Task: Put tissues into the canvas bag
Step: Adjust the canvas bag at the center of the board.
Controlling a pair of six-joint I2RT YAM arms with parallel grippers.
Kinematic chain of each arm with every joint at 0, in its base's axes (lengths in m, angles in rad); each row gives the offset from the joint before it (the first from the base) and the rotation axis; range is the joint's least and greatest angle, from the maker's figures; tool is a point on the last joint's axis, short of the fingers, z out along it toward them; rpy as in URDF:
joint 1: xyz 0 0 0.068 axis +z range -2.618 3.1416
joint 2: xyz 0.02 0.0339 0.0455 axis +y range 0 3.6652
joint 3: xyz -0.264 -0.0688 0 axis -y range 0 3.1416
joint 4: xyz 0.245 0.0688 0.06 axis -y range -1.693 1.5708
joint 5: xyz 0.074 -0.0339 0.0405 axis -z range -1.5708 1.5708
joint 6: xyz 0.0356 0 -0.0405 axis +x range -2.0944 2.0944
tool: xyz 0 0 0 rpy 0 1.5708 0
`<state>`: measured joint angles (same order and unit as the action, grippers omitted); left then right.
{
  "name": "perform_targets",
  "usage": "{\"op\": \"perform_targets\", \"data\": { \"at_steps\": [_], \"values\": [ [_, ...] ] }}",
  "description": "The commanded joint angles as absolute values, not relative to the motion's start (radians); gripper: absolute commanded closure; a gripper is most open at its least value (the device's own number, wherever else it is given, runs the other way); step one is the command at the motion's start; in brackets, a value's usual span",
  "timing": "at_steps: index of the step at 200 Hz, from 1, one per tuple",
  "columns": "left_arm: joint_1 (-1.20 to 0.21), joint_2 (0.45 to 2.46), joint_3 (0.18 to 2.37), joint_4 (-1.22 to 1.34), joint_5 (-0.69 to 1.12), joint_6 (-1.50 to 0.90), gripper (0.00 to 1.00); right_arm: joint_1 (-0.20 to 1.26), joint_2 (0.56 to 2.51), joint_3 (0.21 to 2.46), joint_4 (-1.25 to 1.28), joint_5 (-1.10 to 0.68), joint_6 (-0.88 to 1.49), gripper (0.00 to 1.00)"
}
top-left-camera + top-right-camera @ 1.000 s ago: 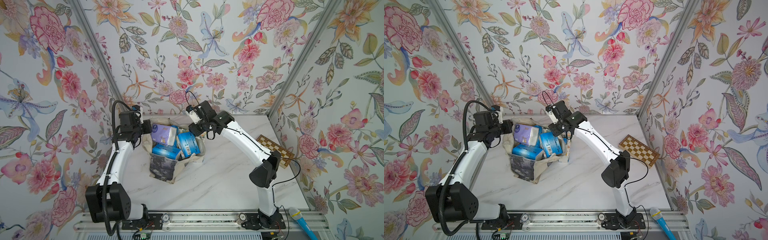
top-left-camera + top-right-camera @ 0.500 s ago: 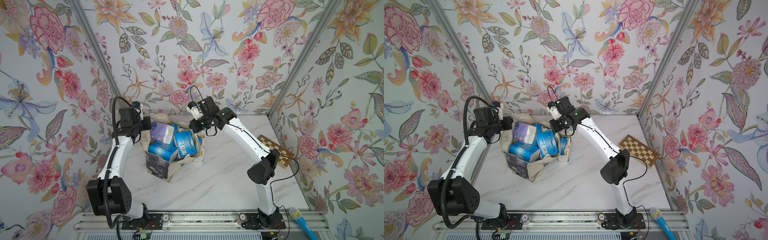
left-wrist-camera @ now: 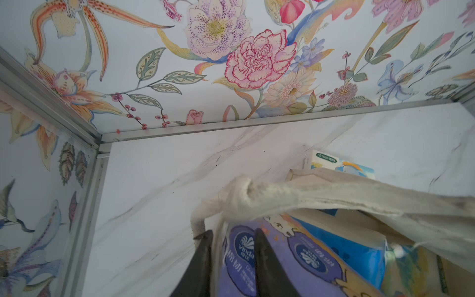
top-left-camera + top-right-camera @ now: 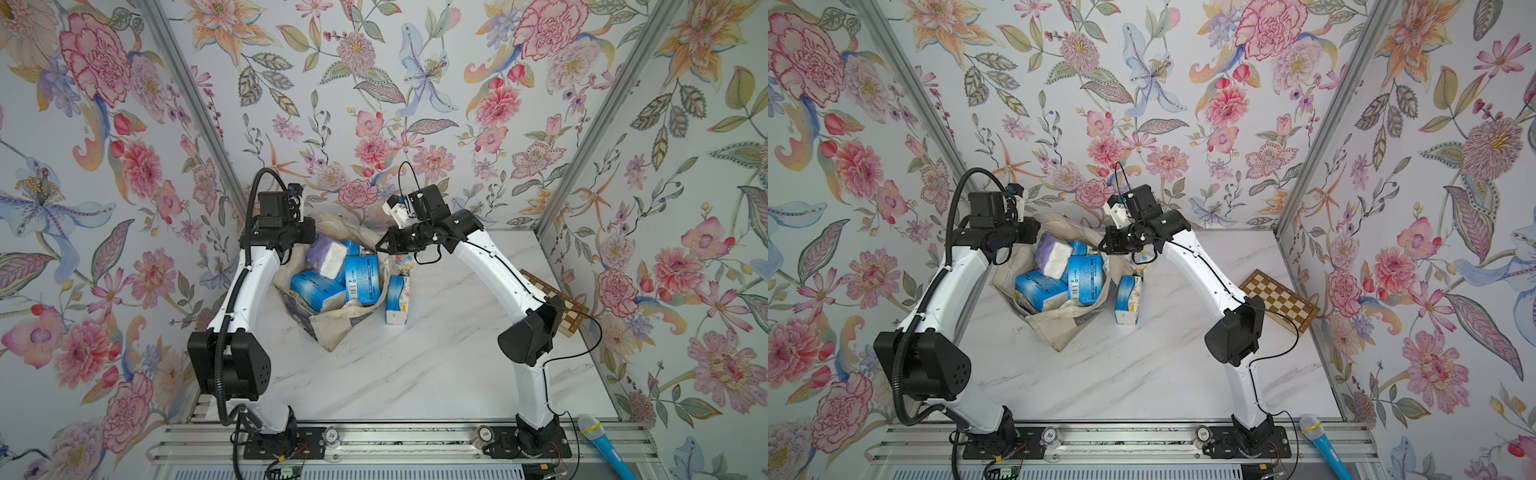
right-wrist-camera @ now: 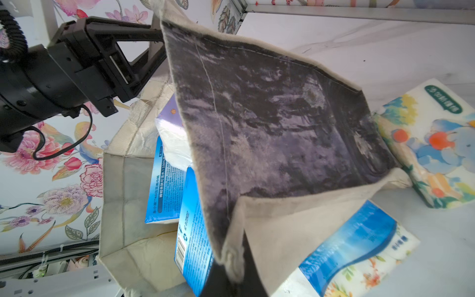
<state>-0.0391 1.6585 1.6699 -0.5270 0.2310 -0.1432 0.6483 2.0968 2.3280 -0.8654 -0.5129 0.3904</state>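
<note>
The canvas bag (image 4: 337, 329) stands open at the back of the table, seen in both top views. It holds several tissues: a lavender pack (image 4: 326, 255) and blue packs (image 4: 360, 279). One blue-and-white pack (image 4: 397, 301) lies on the table just right of the bag. My right gripper (image 5: 232, 276) is shut on the bag's right rim, beside the dark printed panel (image 5: 270, 115). My left gripper (image 3: 232, 231) is at the left rim. Its fingers (image 3: 203, 257) are apart and straddle the fabric edge, with the lavender pack (image 3: 295, 254) behind them.
A wooden chessboard (image 4: 1281, 301) lies at the table's right edge behind the right arm. A blue microphone (image 4: 1320, 446) rests on the front rail. A cartoon-printed pack (image 5: 431, 144) and a blue pack (image 5: 359, 244) lie against the bag's outer right side. Floral walls close in behind.
The right gripper has closed on the bag's rim. Both grippers rose slightly and pulled the mouth up. The left jaws, shut half a second ago, have now parted.
</note>
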Motion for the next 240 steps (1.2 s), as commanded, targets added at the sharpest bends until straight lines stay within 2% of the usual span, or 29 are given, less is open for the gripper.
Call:
{"op": "perform_targets", "data": {
  "at_steps": [1, 20, 34, 47, 82, 131, 180, 240],
  "values": [
    [-0.042, 1.603, 1.701, -0.561, 0.188, -0.11, 0.57, 0.655, 2.106, 2.335, -0.738, -0.613, 0.433, 1.0],
    [-0.048, 1.571, 1.713, -0.574, 0.167, -0.126, 0.55, 0.655, 2.122, 2.323, -0.738, -0.609, 0.43, 1.0],
    [-0.06, 1.499, 1.716, -0.601, 0.127, -0.146, 0.64, 0.627, 2.133, 2.313, -0.737, -0.603, 0.426, 1.0],
    [-0.072, 1.448, 1.686, -0.622, 0.087, -0.173, 0.65, 0.62, 2.139, 2.305, -0.738, -0.597, 0.418, 1.0],
    [-0.074, 1.299, 1.543, -0.699, 0.023, -0.266, 0.51, 0.602, 2.152, 2.297, -0.738, -0.604, 0.4, 1.0],
    [-0.099, 1.137, 1.415, -0.803, 0.1, -0.386, 0.52, 0.573, 2.152, 2.278, -0.738, -0.626, 0.37, 1.0],
    [-0.102, 1.041, 1.247, -0.727, 0.229, -0.49, 0.38, 0.573, 2.149, 2.265, -0.738, -0.623, 0.354, 1.0],
    [-0.103, 1.035, 1.172, -0.696, 0.234, -0.508, 0.4, 0.581, 2.145, 2.249, -0.738, -0.625, 0.347, 1.0]
  ]
}}
